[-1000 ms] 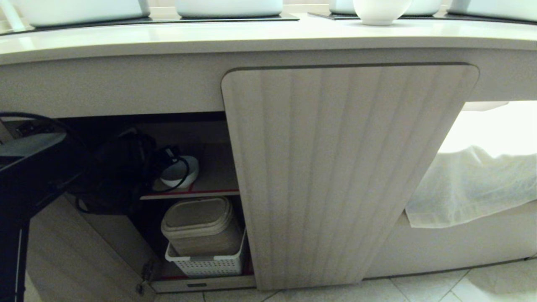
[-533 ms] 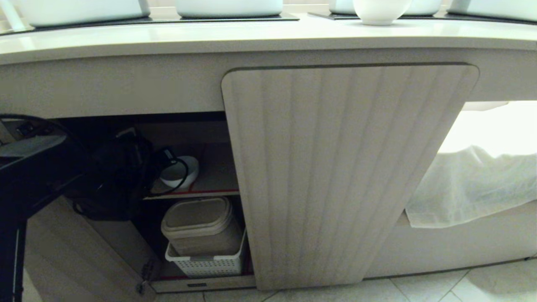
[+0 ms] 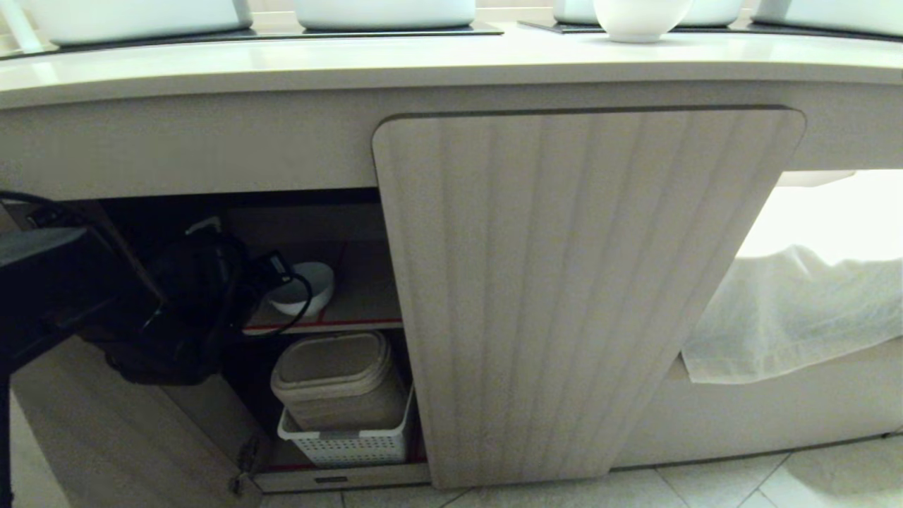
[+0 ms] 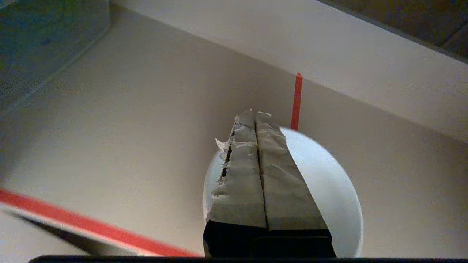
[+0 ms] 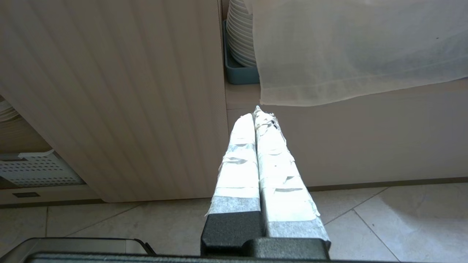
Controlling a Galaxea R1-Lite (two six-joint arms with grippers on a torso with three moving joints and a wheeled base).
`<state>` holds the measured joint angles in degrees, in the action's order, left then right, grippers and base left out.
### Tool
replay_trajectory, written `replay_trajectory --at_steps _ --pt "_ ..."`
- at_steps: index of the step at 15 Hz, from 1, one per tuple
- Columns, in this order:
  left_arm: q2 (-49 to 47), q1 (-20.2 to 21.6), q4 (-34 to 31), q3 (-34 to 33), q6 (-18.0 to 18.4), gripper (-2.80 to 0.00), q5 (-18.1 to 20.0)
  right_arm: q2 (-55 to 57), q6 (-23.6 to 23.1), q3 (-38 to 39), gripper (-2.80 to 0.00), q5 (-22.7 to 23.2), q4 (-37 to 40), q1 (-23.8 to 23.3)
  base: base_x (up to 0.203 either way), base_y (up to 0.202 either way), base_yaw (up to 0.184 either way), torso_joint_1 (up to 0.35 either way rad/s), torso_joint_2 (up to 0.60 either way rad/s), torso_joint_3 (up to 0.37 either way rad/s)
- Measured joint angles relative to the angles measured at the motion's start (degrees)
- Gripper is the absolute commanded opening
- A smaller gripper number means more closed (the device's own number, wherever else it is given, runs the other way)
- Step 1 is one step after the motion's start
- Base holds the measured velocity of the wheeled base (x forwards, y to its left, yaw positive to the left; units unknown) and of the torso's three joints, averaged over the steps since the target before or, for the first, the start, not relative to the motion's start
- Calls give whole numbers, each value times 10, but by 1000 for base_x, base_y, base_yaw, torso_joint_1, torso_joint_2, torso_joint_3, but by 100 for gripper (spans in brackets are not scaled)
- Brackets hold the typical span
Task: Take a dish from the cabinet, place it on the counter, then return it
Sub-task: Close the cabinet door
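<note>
The dish (image 3: 305,296), a small white bowl, sits on the red-edged shelf (image 3: 353,323) inside the open cabinet (image 3: 211,212). My left gripper (image 3: 276,268) reaches into the opening just left of it. In the left wrist view its taped fingers (image 4: 255,114) are pressed together with nothing between them, above the dish (image 4: 329,182) and apart from it. My right gripper (image 5: 255,111) is shut and empty, low before the ribbed door (image 5: 128,91). The counter (image 3: 451,63) runs across the top.
A second white bowl (image 3: 640,17) stands on the counter at the back right. Below the shelf a beige lidded container (image 3: 337,377) sits in a white basket (image 3: 346,444). A closed ribbed door (image 3: 578,282) fills the middle. A white cloth (image 3: 797,310) hangs at right, beside stacked plates (image 5: 239,33).
My left gripper has gone from open to shut with nothing in it. The left arm has moved only a little and is still by the dish, which stays on the shelf.
</note>
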<state>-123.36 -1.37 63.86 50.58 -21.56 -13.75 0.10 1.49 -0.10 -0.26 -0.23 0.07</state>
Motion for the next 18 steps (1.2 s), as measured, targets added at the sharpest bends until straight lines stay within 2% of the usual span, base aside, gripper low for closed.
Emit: replay_trajectory --at_steps 7,14,18 --pt "45 -5 47 -81 2 -280 -1 0 0 0 -280 0 0 0 0 0 0 0 0 0" --pt "116 -4 48 -166 13 -280 0 0 0 0 -280 0 0 0 0 0 0 0 0 0" --pt "161 -3 48 -211 37 -280 1 0 0 0 -280 0 0 0 0 0 0 0 0 0"
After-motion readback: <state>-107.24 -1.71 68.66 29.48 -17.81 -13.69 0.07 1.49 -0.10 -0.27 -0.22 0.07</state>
